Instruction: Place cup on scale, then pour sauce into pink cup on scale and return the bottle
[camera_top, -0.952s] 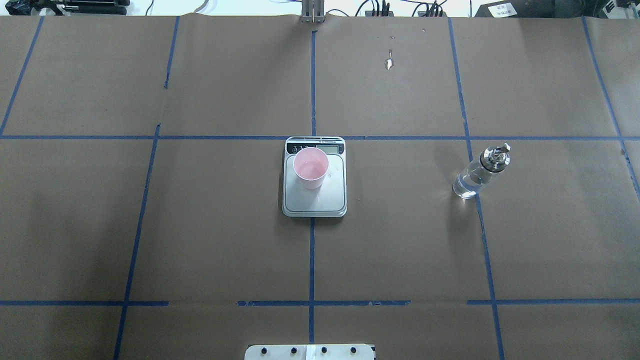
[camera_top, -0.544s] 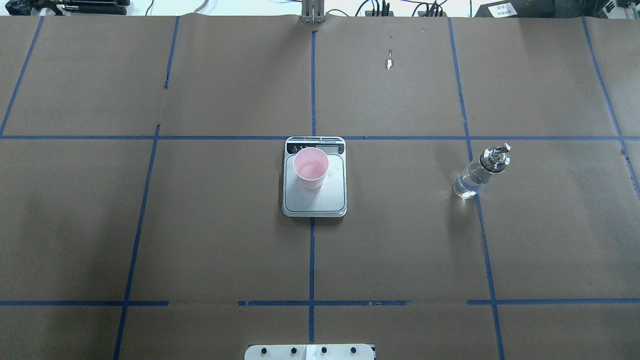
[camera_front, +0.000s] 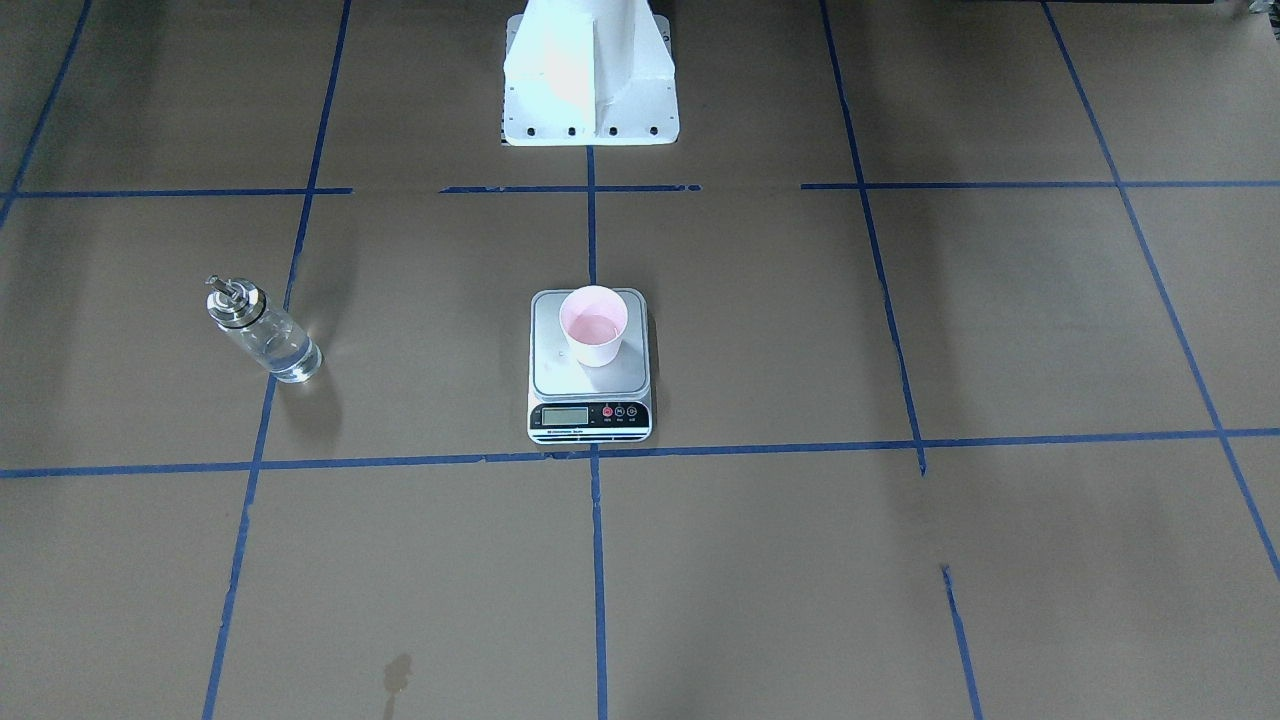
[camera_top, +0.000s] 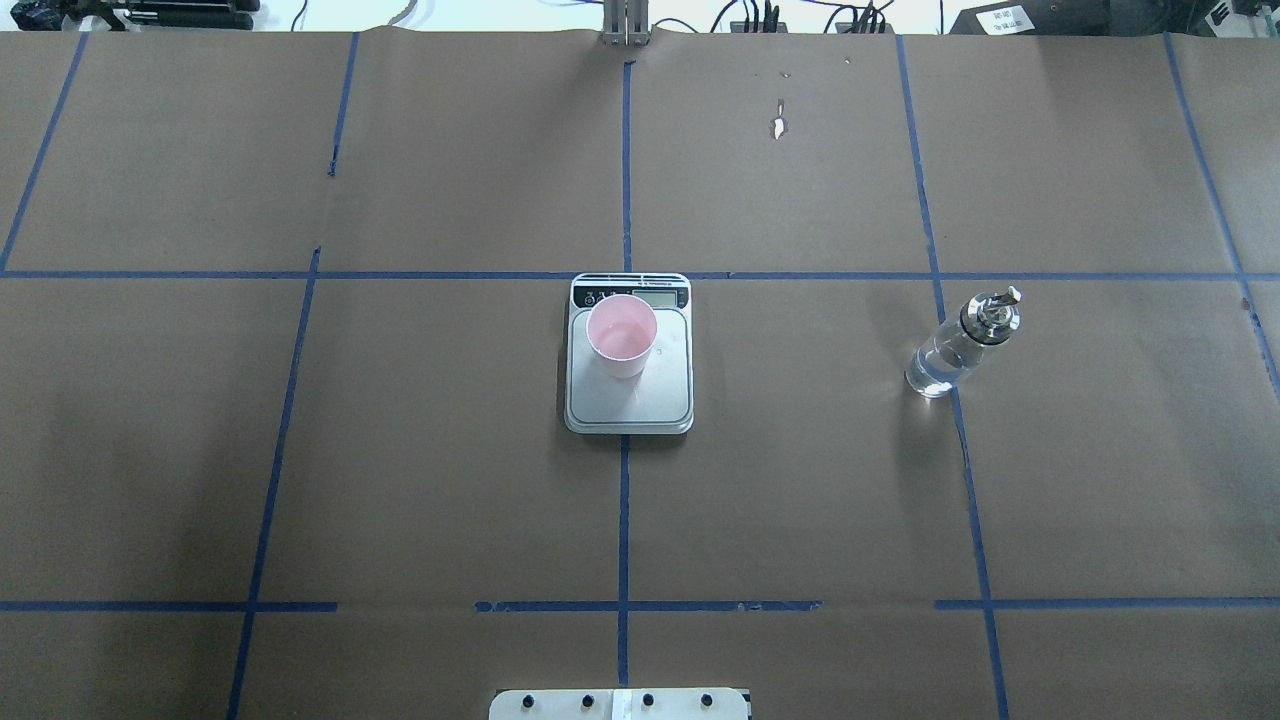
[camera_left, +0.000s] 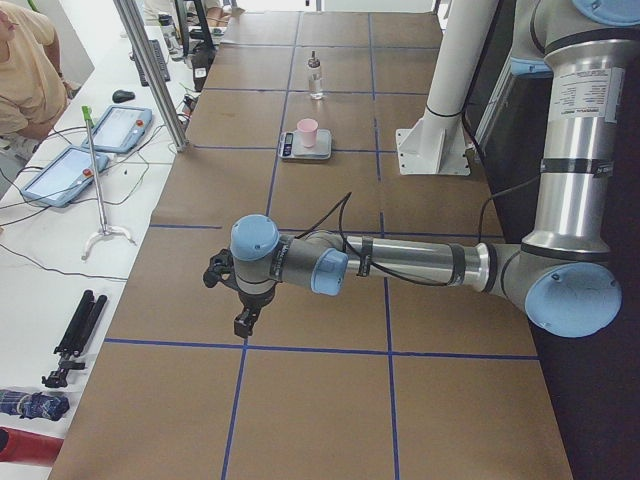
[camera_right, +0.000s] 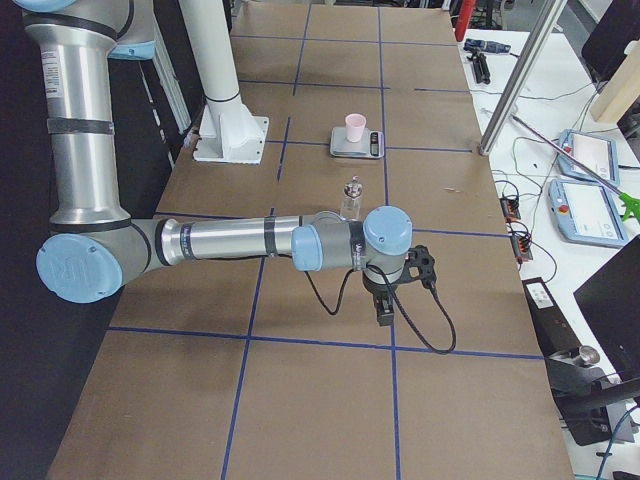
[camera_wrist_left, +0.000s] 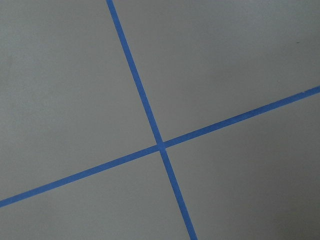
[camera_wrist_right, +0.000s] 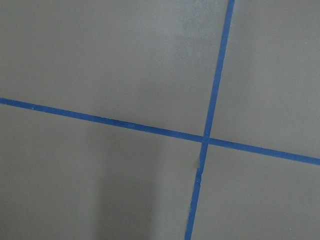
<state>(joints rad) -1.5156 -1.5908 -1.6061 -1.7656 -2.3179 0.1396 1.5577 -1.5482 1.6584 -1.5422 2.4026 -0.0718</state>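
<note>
The pale pink cup (camera_top: 621, 335) stands upright on the silver scale (camera_top: 640, 402) at the table's middle, toward the display end. The clear glass bottle (camera_top: 950, 350) with its silver pourer cap stands alone on the robot's right, holding clear sauce in its lower part. The front-facing view shows the cup (camera_front: 593, 325), the scale (camera_front: 560, 378) and the bottle (camera_front: 265, 336) with no arm near them. My left gripper (camera_left: 243, 322) hangs far off to the left over brown paper. My right gripper (camera_right: 384, 312) hangs far off to the right. I cannot tell whether either is open or shut.
The white robot base (camera_front: 588, 70) sits behind the scale. Blue tape lines cross the brown paper. A metal pole (camera_left: 150, 70), two tablets (camera_left: 120, 128) and a seated person (camera_left: 25, 70) are beyond the table's far edge.
</note>
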